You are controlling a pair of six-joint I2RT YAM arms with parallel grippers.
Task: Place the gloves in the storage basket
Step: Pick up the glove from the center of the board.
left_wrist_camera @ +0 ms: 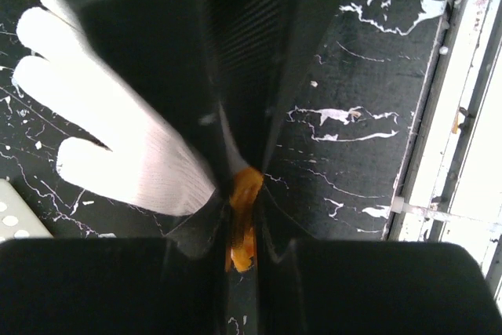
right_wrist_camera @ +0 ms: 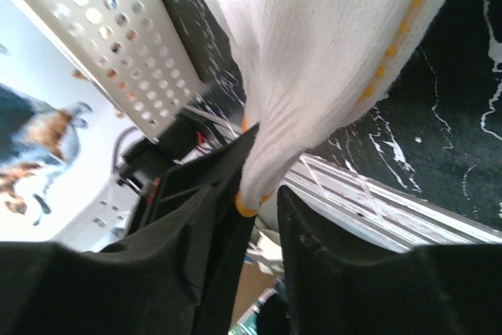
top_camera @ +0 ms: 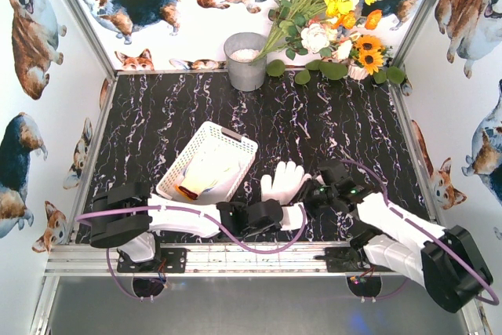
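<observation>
The left pincer is clamped on the orange cuff of a glove lying just right of the basket. I cannot tell whether the right pincer grips it too. I reckon the right one should let go fully before the left carries the glove over the basket's rim.

The left arm, white links with black joints, lies low along the table's near edge and reaches to the right. Its left gripper, two black fingers, is clamped tight on the orange cuff trim of a white knit glove. The right arm, of the same make, rises from its base and stretches left and forward, with the wrist bent down. Its right gripper points toward the left one, close by. Its black jaws stand a little apart, and white knit cloth with an orange edge hangs between them, resting against one finger.
</observation>
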